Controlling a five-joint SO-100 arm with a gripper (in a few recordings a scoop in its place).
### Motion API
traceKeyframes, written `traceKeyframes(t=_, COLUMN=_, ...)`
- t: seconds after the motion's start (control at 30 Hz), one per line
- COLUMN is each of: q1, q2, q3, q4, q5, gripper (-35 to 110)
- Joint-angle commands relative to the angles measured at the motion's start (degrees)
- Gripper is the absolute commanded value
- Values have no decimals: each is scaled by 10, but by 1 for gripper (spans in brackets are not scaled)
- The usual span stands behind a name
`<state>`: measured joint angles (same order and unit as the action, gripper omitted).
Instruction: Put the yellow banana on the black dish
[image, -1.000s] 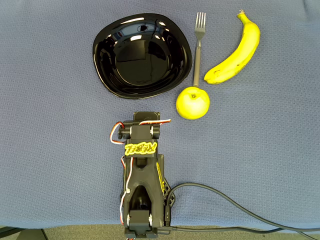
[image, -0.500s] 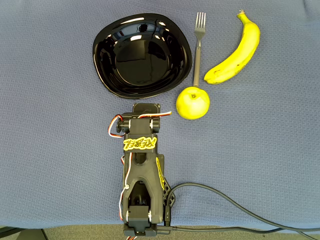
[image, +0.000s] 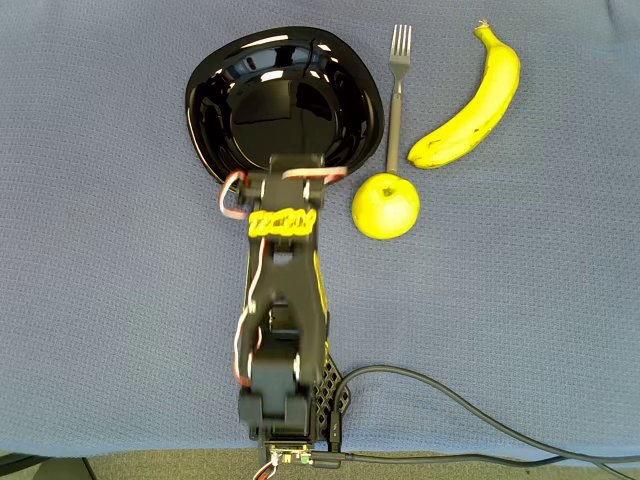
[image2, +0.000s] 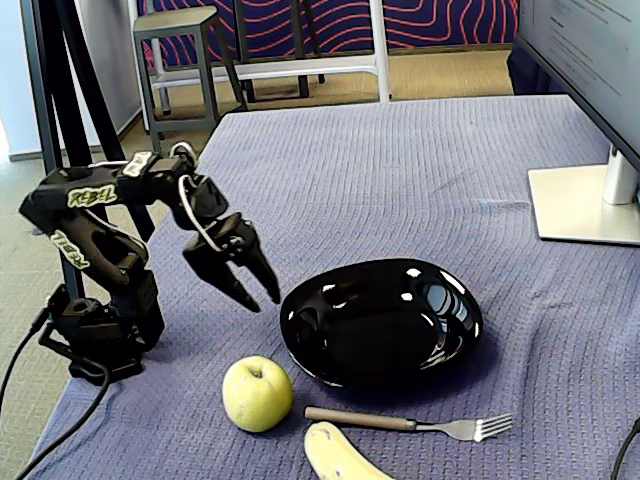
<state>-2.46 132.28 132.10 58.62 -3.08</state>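
Blue cloth (image: 100, 250): banana (image: 468, 100) well right of tool (image2: 250, 285)

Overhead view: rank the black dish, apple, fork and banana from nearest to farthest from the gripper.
1. Black dish, directly under the gripper.
2. Apple, just right.
3. Fork, right of the dish.
4. Banana, far upper right.

An apple (image: 385, 205) and fork (image: 397, 90) stand between the black dish (image: 210, 80) and yellow banana (image: 470, 105).
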Motion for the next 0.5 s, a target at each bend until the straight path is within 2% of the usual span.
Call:
traceKeyframes(t=0.0, q1=27, q2=-83, q3=-104, q4=-50, q5=-23, gripper=5)
traceKeyframes(t=0.13, q1=58, q2=-183, q3=-211, q4=-48, q5=18, gripper=9)
traceKeyframes(t=0.23, q1=79, q2=-260, q3=-300, q4=-14, q5=51, gripper=7)
traceKeyframes(t=0.37, q1=101, q2=-331, q3=-405, q4=54, q5=141, gripper=4)
traceKeyframes(t=0.47, q1=127, q2=-374, q3=-450, q4=33, q5=235, gripper=5)
